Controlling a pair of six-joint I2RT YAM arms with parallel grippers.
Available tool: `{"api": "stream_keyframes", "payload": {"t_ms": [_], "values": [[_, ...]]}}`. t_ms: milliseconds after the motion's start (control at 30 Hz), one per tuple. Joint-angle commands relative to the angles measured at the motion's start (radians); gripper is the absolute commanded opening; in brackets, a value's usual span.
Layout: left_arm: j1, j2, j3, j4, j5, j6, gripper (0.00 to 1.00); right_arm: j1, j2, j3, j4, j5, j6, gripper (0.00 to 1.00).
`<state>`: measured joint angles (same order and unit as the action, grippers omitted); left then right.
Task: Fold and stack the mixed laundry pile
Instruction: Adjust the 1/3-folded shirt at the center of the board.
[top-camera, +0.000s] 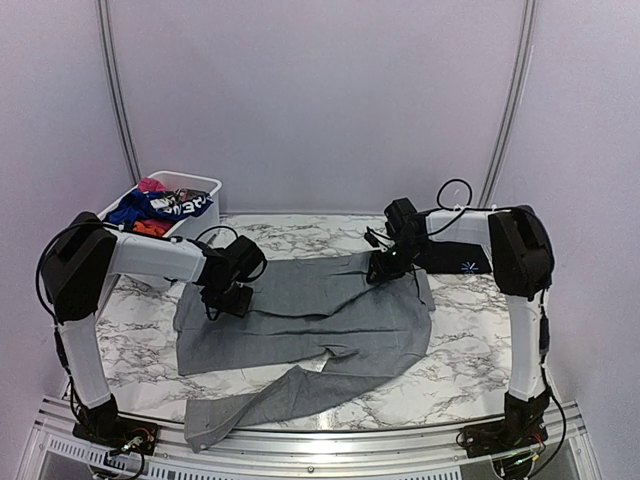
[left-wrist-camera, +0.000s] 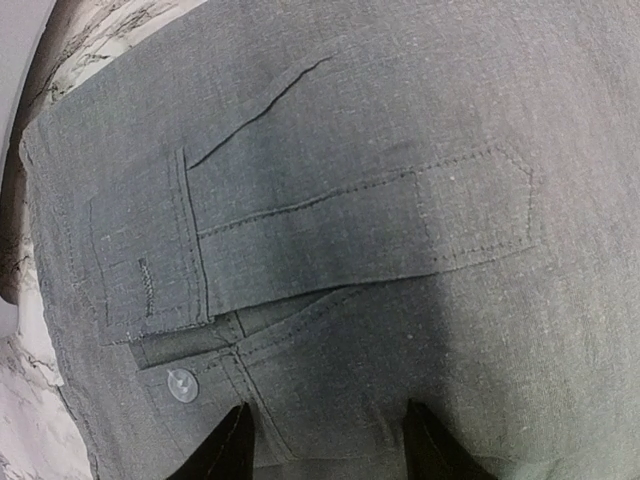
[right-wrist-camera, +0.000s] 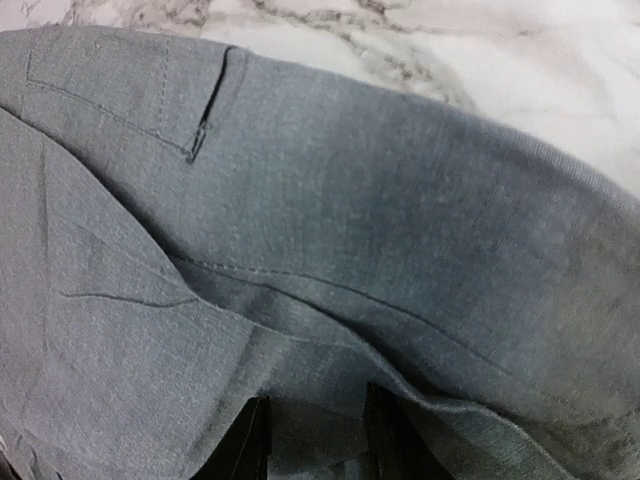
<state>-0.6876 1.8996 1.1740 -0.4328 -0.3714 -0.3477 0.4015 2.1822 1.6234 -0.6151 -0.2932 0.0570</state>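
Currently, from the top view, a grey shirt is seen spread on the table (top-camera: 470, 340), one sleeve trailing toward the near edge. The left claw (top-camera: 228, 296) is set at its far left corner and the right claw (top-camera: 386, 268) at the far right edge. Other laundry (top-camera: 150, 208) is kept in the basket (top-camera: 205, 183), and a black garment (top-camera: 455, 260) is laid behind the right arm.

From the left wrist, the claw (left-wrist-camera: 328, 452) is shown released, fingers apart over the shirt near a button (left-wrist-camera: 182, 384).

From the right wrist, cloth is seen between the fingers (right-wrist-camera: 315, 440), but a grasp cannot be told.

Folding the shirt is judged the step in hand. Next, both edges must be pinched and carried across together.
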Motion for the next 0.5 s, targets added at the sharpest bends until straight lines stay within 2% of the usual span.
{"api": "stream_keyframes", "payload": {"t_ms": [0,100,200,267,367,467], "values": [[0.028,0.023,0.082,0.012,0.048,0.039,0.58,-0.008,-0.006,0.091,-0.037,-0.018,-0.023,0.34],[0.027,-0.077,0.073,0.042,0.131,0.068,0.74,-0.003,-0.119,0.073,-0.027,-0.108,-0.031,0.36],[0.023,-0.215,-0.001,0.066,0.229,0.092,0.91,-0.002,-0.246,0.02,-0.034,-0.177,-0.021,0.38],[0.014,-0.316,-0.068,0.083,0.319,0.104,0.98,-0.001,-0.329,-0.053,-0.03,-0.222,-0.004,0.39],[-0.038,-0.445,-0.175,0.107,0.432,0.108,0.99,0.0,-0.438,-0.201,-0.037,-0.256,0.026,0.41],[-0.12,-0.519,-0.265,0.115,0.469,0.082,0.99,0.003,-0.538,-0.364,-0.055,-0.215,0.071,0.4]]}}
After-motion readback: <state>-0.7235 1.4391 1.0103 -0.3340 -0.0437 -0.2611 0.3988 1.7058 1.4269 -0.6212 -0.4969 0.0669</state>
